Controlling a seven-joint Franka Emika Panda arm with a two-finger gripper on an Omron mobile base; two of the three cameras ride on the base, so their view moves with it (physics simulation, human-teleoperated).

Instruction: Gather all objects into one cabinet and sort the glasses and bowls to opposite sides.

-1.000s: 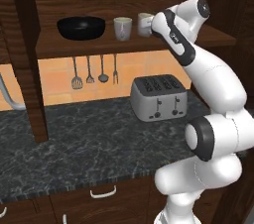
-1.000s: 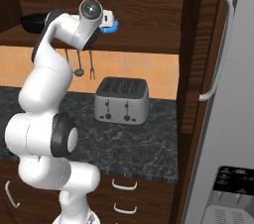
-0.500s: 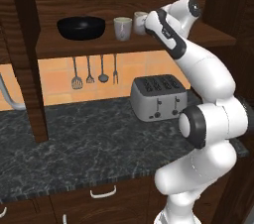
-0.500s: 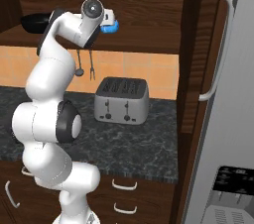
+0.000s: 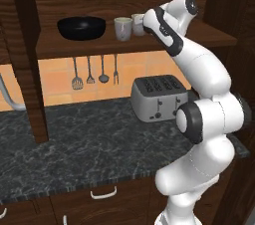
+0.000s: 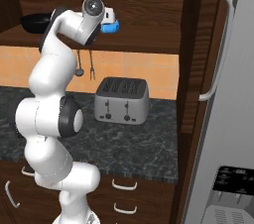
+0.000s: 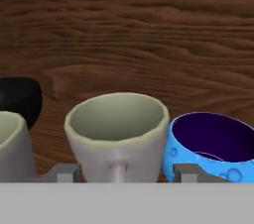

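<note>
Cabinet: dark wood, open; every task item stands on its one shelf.

Black bowl: far left of the row, apart from the mugs.

Mug A: right of the black bowl, near mug B.

Mug B: centred before the gripper, handle facing the camera, blue bowl just beside it on the right. The fingers stand open on either side of its base, gripping nothing.

Blue bowl: rightmost, dark inside. It sits on the mugs' far side from the black bowl, so the sorting is likely unfinished.

Step in hand, as judged: releasing mug B and backing off. Best done by pulling straight back along the hand's axis, fingers kept wide, so that neither tip catches the handle nor nudges the blue bowl.

Change from earlier frames: the fingers were shut a second ago and are now parted; the arm has reached further in toward the shelf. Toaster unmoved.
</note>
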